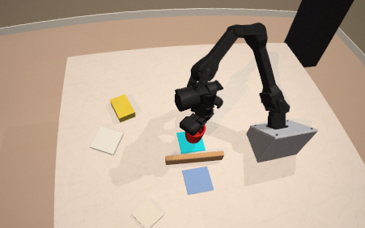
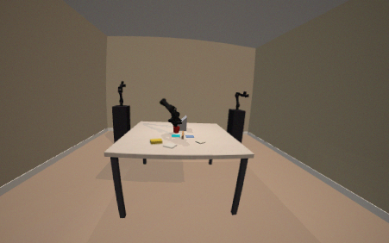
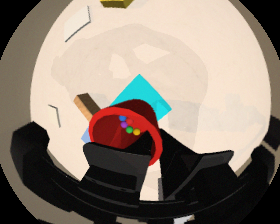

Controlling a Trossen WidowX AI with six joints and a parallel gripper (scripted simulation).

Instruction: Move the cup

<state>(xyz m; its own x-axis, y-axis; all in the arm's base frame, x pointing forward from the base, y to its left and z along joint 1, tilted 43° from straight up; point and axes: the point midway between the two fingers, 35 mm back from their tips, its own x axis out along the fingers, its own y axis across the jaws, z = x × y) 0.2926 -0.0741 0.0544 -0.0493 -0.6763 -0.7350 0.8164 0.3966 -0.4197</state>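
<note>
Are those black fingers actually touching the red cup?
Touching. In the wrist view the fingers pinch the rim of the red cup, which holds the marbles.

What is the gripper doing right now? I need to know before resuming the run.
Gripper: closed on the rim of the red cup, with the marbles inside.
</note>
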